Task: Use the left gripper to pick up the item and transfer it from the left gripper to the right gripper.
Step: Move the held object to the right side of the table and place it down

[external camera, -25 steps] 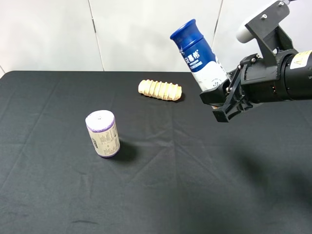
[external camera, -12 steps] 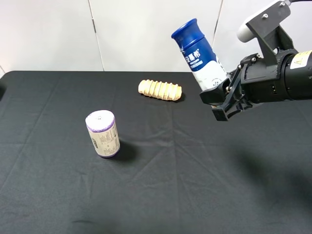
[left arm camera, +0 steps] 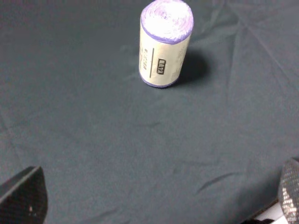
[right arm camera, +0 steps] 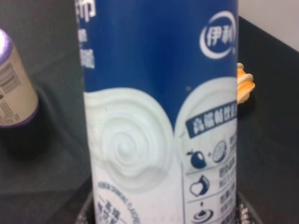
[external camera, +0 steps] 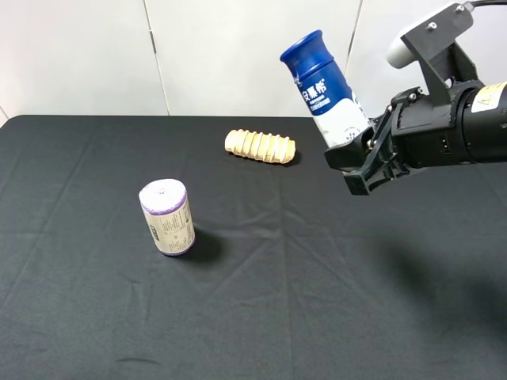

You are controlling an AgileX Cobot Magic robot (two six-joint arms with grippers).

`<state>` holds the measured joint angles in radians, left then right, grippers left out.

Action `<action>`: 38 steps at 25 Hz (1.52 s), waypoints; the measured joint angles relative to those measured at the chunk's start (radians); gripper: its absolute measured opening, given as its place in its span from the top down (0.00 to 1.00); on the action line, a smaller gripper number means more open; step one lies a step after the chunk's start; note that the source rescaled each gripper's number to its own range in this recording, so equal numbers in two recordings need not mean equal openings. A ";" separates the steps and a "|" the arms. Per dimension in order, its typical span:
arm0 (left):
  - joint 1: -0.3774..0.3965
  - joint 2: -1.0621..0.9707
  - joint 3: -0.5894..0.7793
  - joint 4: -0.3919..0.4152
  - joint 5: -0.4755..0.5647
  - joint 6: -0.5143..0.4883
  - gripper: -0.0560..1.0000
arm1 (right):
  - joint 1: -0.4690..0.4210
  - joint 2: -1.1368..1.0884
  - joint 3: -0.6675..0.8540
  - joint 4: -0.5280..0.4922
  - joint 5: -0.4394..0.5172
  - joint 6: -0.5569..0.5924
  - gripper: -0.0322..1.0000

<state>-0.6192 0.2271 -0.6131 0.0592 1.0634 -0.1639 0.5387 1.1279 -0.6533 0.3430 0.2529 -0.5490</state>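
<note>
Jutting in level, the right claw [external camera: 353, 167] clamps the tilted bottle [external camera: 323, 83] low down.

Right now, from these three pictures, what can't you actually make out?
Base of the bottle: covered by the right gripper in the high view, cut off in the right wrist view.
The left gripper: outside the high view; its wrist view shows only two fingertips.
Print on the cylinder: too small to read.
Most of the bread roll: behind the bottle in the right wrist view.
</note>
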 joint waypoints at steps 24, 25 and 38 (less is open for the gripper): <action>0.016 -0.096 0.110 0.013 -0.007 0.061 0.01 | 0.000 0.000 0.000 -0.010 0.170 0.158 0.97; 0.035 -0.096 0.110 0.013 -0.007 0.061 0.01 | 0.000 0.000 -0.002 -0.020 0.194 0.180 0.97; 0.497 -0.098 0.110 0.013 -0.008 0.061 0.01 | 0.000 0.236 -0.184 -0.223 0.449 0.476 0.97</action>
<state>-0.1225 0.1289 -0.5032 0.0719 1.0558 -0.1033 0.5387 1.3637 -0.8377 0.1200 0.7017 -0.0732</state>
